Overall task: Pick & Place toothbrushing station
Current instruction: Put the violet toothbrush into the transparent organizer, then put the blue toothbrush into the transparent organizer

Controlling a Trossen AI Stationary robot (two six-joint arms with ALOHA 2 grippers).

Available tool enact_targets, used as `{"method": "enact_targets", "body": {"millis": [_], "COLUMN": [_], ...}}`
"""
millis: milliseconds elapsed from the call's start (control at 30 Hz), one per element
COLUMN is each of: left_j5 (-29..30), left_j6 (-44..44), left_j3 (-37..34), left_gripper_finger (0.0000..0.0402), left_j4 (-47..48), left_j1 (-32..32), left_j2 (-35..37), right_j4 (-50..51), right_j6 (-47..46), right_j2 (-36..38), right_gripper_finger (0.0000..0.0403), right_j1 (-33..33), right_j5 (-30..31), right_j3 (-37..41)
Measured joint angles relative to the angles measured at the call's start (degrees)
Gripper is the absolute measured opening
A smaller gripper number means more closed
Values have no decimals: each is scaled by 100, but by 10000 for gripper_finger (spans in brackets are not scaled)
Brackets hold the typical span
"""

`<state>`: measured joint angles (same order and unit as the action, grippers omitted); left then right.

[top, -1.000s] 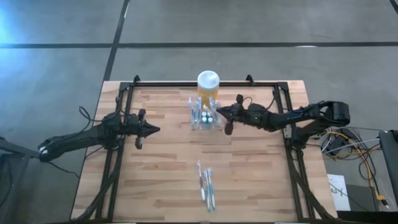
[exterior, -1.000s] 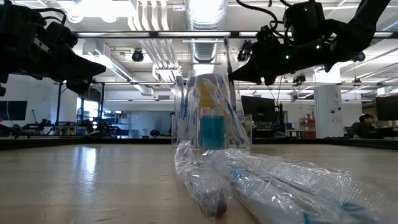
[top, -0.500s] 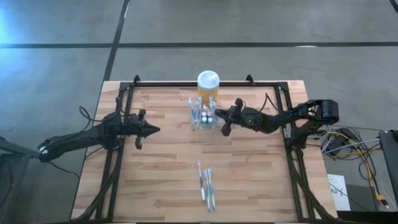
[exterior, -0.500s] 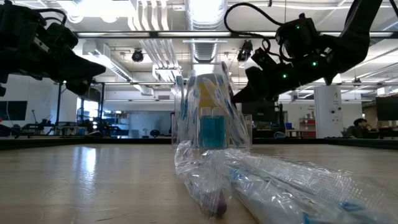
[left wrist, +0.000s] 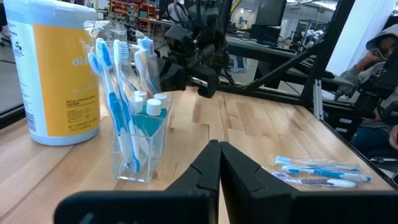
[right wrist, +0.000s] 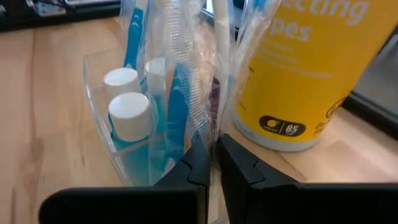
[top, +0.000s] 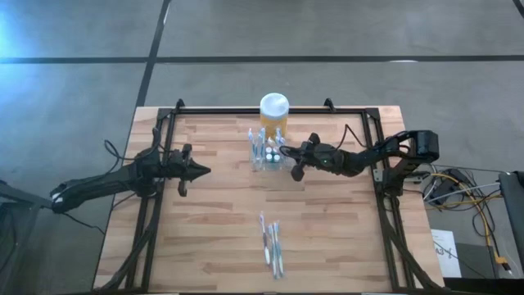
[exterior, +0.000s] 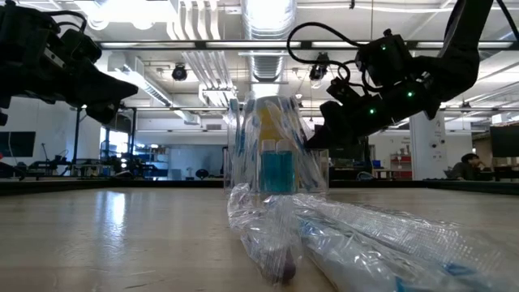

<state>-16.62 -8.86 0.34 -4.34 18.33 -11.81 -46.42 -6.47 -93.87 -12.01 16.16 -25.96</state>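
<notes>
The toothbrushing station [top: 268, 153], a clear holder standing upright on the wooden surface [top: 221, 238] with wrapped toothbrushes [left wrist: 114, 93] pointing up out of it and several white-capped tubes [right wrist: 127, 112] inside, sits just in front of the right gripper [top: 288, 153], whose fingers [right wrist: 200, 163] are pressed together with their tips at its near wall. The yellow jar with a white lid [top: 273, 109] stands just beyond the fingertips, behind the holder. The left gripper [top: 201, 171] hovers well apart, fingers together and aimed at the holder, with packaged toothbrushes [top: 271, 244] lying flat off to one side of it.
</notes>
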Motion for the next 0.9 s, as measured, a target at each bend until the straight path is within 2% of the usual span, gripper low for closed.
{"method": "enact_targets", "body": {"millis": [100, 367, 500, 667, 800, 900], "left_j5": [0, 0, 0, 0, -37, -37], "left_j6": [0, 3, 11, 11, -6, -3], "left_j3": [0, 0, 0, 0, 0, 0], "left_gripper_finger": [10, 10, 10, 10, 10, 10], "left_j4": [0, 6, 7, 7, 15, 27], "left_j1": [0, 1, 2, 2, 2, 2], "left_j2": [0, -2, -2, -2, 0, -2], "right_j4": [46, 793, 1149, 1327, 1371, 1911], "right_j6": [-360, -431, -415, -409, -468, -784], "right_j2": [83, 707, 1063, 1803, 2553, 3055], "right_gripper_finger": [28, 121, 152, 168, 171, 171], "right_j1": [-7, 0, 0, 10, 229, 606], "right_j5": [-89, -122, -122, -137, -833, -979], "right_j3": [6, 7, 7, 7, 4, -49]}}
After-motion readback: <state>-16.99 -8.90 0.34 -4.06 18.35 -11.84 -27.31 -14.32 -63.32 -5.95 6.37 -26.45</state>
